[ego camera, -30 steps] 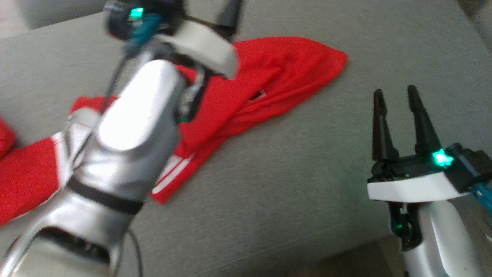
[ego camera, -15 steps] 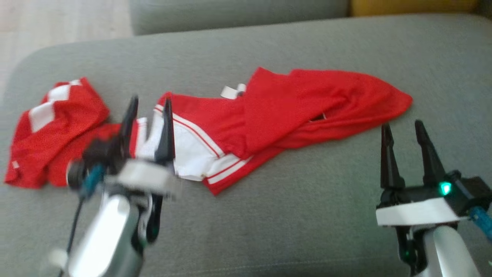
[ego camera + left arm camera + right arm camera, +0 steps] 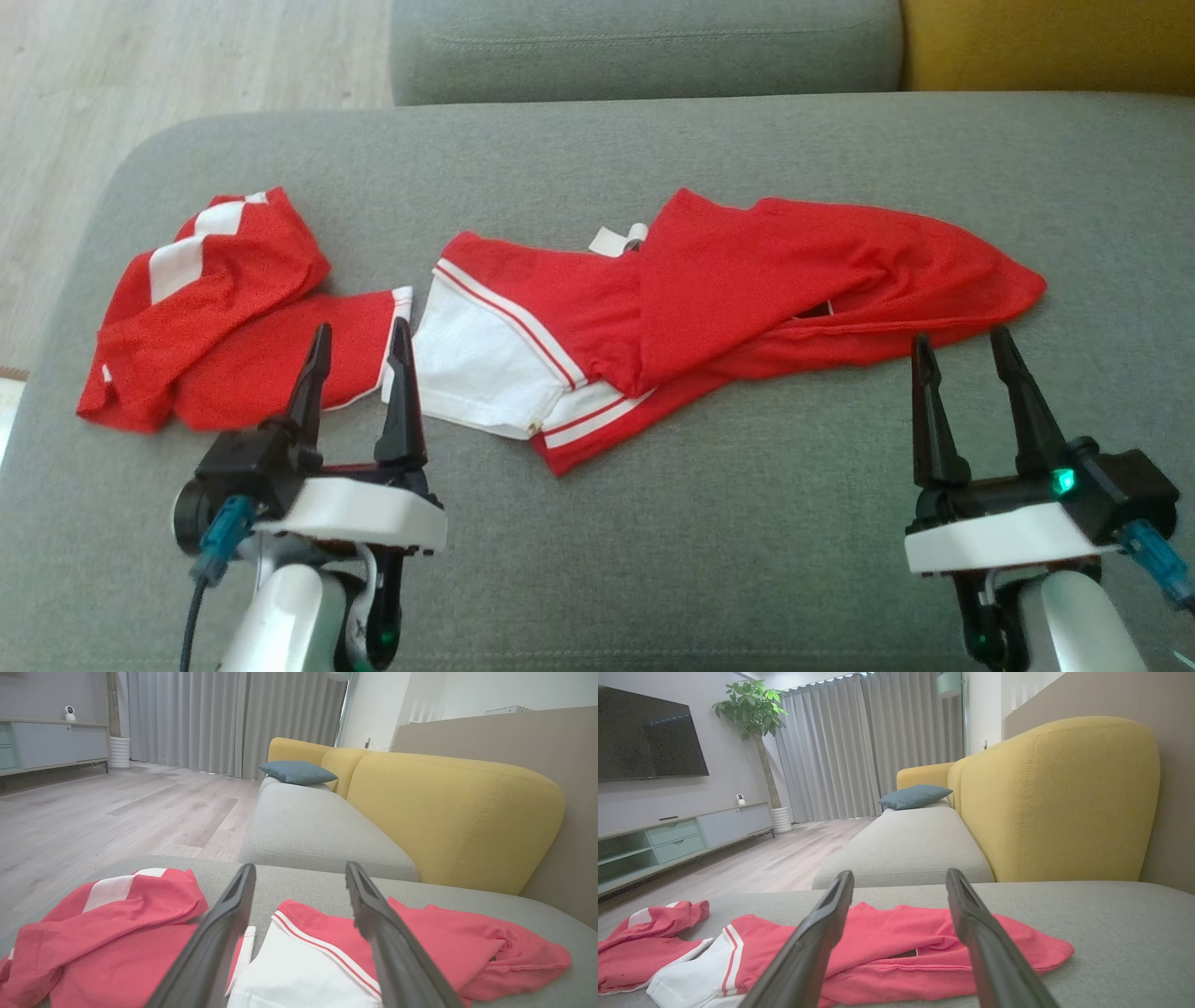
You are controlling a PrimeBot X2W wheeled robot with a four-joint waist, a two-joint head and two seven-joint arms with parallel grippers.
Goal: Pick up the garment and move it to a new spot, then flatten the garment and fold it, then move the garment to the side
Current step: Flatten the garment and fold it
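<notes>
Though visible, garment (image 3: 747, 280) tag (image 3: 613, 241) illegible.

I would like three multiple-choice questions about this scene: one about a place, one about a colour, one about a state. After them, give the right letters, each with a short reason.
1. Where does the garment lie?
A) on the wooden floor
B) on the grey cushion
C) over the yellow backrest

2. Which colour joins the red on it?
A) blue
B) black
C) white

3. How do the fingers of the left gripper and the right gripper stand?
A) both pairs apart, holding nothing
B) left pair shut on cloth
C) right pair shut on cloth

Answers:
1 B, the cloth is spread out on the grey seat.
2 C, a white panel and white stripes show.
3 A, each pair has a clear gap with no cloth gripped.
</notes>
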